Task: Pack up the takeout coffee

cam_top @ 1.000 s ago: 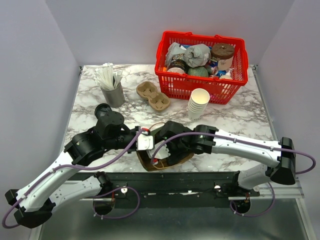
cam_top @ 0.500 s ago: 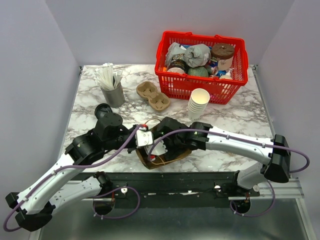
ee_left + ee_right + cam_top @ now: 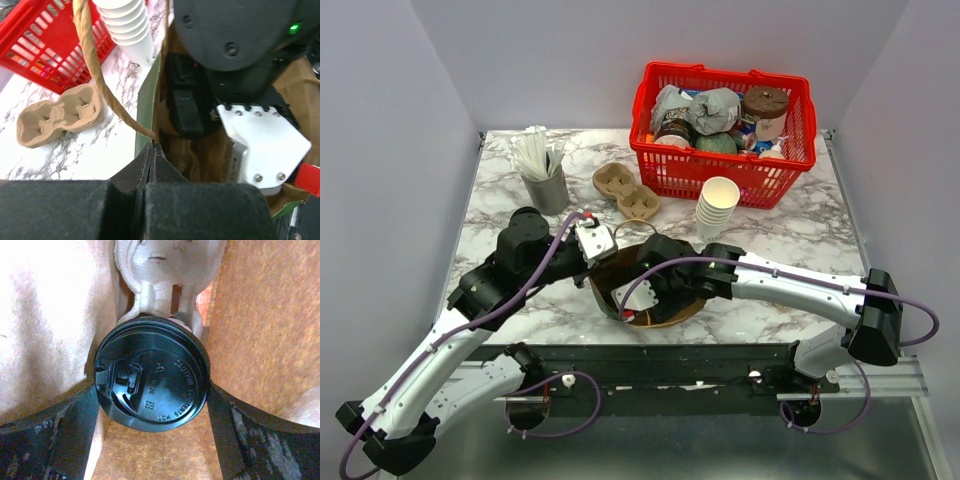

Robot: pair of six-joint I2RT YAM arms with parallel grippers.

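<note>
Coffee cup (image 3: 152,375), black lid up, sits centre frame in the right wrist view, deep inside the paper bag (image 3: 605,275), brown walls on both sides. Right end effector (image 3: 152,386): fingers (image 3: 75,432) spread wide, coming up from the lower corners and meeting the lid's rim on each side; reads as a grip on the cup. Pale pulp carrier (image 3: 150,290) lies directly behind the lid, toward the top of that frame. In the top view the right end effector (image 3: 635,300) is sunk into the bag's mouth at lower centre, so the cup itself is hidden there. Left end effector (image 3: 152,150): closed, pinching the bag's rim where the twine handle (image 3: 95,65) joins it. Second, empty carrier (image 3: 626,192) lies on the tabletop (image 3: 800,240) above the bag, stack of white cups (image 3: 718,208) to its right, just beside the red basket (image 3: 720,172) at upper right.
</note>
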